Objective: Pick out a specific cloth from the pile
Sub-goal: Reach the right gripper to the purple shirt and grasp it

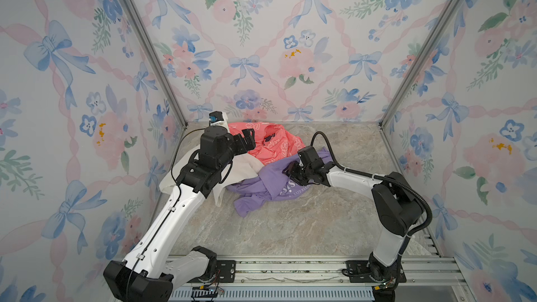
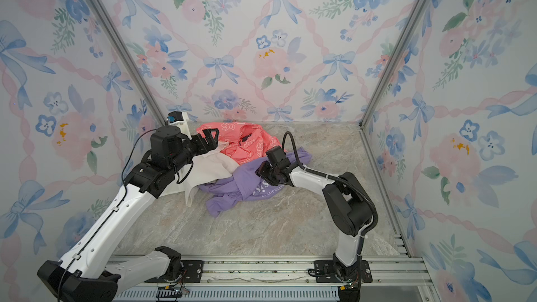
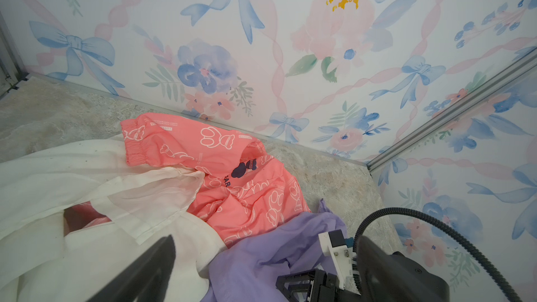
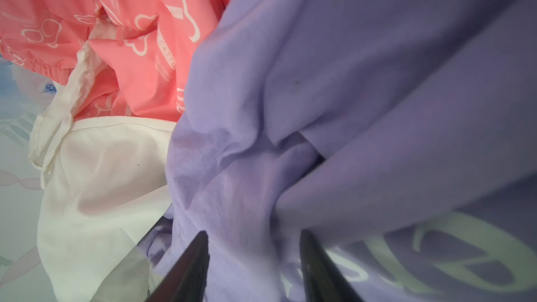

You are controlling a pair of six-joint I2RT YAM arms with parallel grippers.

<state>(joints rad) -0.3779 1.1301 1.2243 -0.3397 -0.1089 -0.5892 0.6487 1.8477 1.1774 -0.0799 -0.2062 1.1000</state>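
Right gripper [image 4: 252, 245] jaws half-closed around a fold of the cloth [image 1: 261, 187], lettering partly hidden; left gripper [image 1: 247, 139] wide open, empty, above the pile [image 1: 270, 143].

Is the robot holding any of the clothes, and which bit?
The right gripper has a bunched fold of the purple T-shirt between its fingers, but whether it is gripped yet cannot be told. The left gripper is open, holding nothing.

A marbled grey table [image 1: 290, 228] carries a pile of clothes near its back edge: a white shirt [image 1: 250, 164], a pink jacket [image 1: 276, 143], a purple T-shirt [image 1: 261, 196] nearest the front
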